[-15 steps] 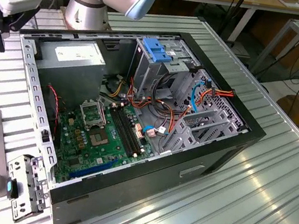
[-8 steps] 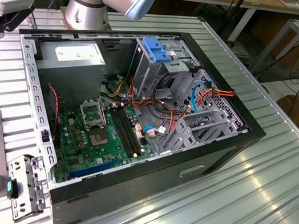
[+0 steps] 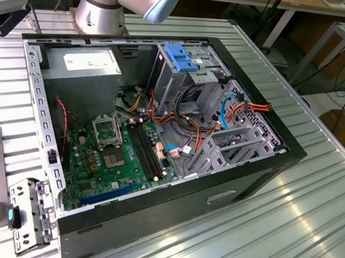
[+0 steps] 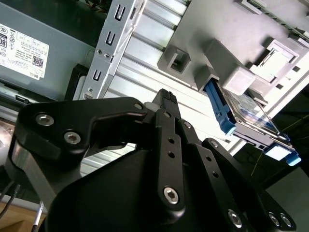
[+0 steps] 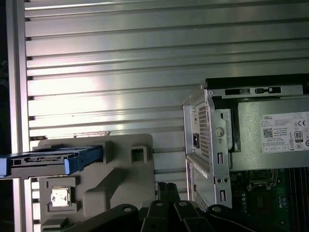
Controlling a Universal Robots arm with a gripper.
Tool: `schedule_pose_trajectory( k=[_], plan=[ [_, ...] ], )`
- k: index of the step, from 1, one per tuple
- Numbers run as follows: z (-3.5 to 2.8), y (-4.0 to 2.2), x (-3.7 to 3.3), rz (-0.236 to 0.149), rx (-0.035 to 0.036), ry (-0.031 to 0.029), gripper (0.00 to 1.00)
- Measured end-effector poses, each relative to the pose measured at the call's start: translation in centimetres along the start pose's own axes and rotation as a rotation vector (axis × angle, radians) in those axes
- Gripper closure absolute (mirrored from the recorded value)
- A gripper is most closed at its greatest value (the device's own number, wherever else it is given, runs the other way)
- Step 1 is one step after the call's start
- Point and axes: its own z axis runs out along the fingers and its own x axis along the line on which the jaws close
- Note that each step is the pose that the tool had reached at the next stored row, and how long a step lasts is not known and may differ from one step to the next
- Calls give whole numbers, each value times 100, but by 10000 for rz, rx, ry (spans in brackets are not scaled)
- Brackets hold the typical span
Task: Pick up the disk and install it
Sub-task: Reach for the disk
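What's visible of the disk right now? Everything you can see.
The disk is a flat slab with a dark, silvery body and blue plastic rails along its sides. In the first wrist view it shows edge-on, with a connector row along that edge. It appears to stand on edge in a slot of the grey holder on the ribbed metal table, outside the computer case. The gripper is apart from it; only the holder touches it.
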Motion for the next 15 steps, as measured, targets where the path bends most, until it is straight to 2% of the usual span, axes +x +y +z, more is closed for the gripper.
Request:
schedule_pose_trajectory(
  k=[15],
  plan=[
    [3, -15, 195, 0, 1, 6, 89]
  ],
)
